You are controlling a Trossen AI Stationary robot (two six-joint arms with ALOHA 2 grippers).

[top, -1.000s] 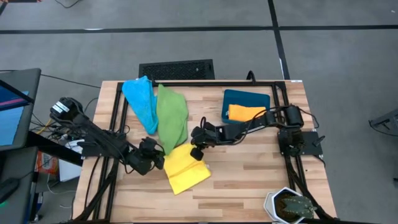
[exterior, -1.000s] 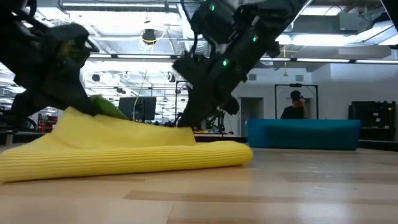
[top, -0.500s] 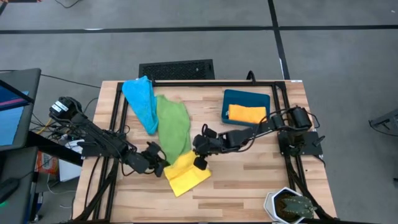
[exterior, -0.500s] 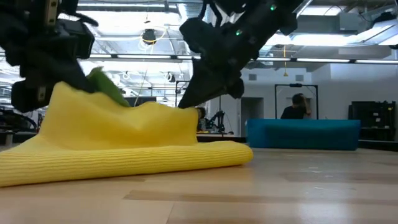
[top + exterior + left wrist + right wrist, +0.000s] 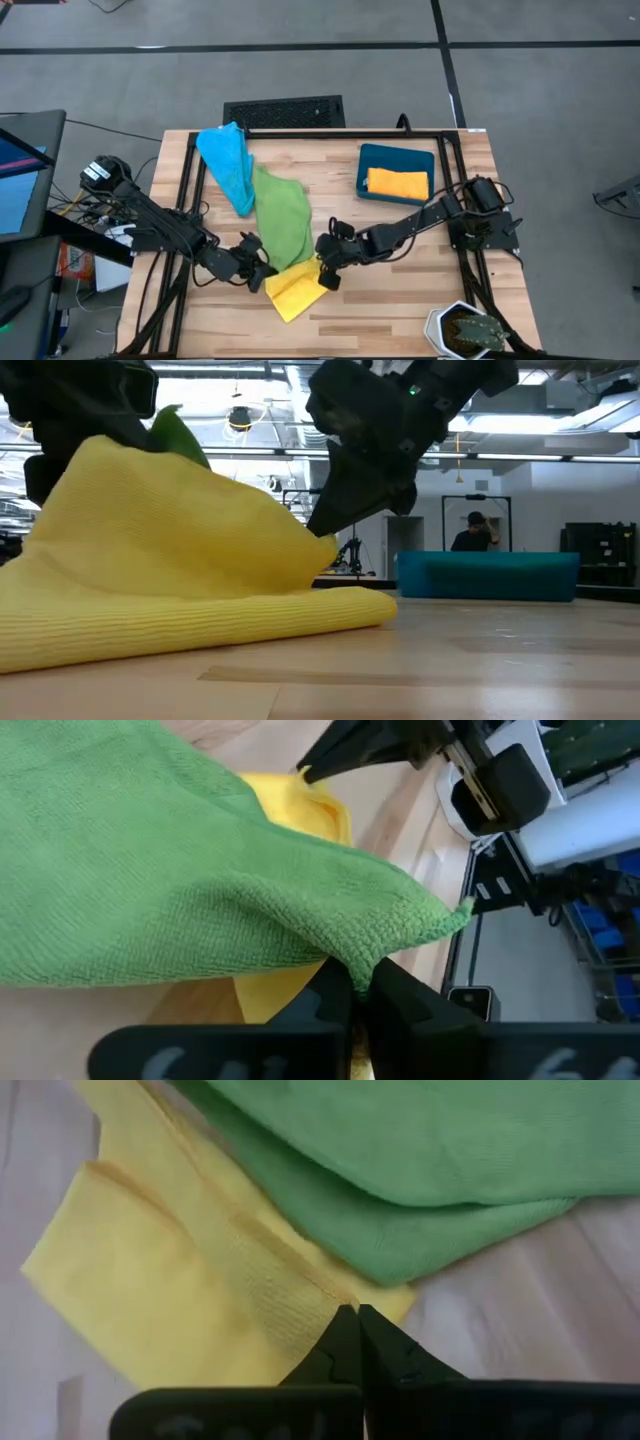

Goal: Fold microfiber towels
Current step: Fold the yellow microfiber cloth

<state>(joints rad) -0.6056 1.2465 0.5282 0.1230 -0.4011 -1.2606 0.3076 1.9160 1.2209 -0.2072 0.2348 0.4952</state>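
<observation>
Nearest me, at the table's [image 5: 400, 290] near middle, I see the yellow towel [image 5: 293, 288] doubled over into a ribbed, rumpled fold, its upper layer lifted into a peak. The left gripper [image 5: 262, 279] is pressed together on the towel's left edge, where a corner of the green towel [image 5: 281, 212] seems caught in the pinch too, and the right gripper [image 5: 327, 275] is pinched shut on its right corner. Behind it the green towel lies crumpled, overlapping the yellow one, with the blue towel [image 5: 228, 161] bunched at the far left and an orange towel [image 5: 397, 183] folded flat in the bin [image 5: 396, 155] at the far right.
</observation>
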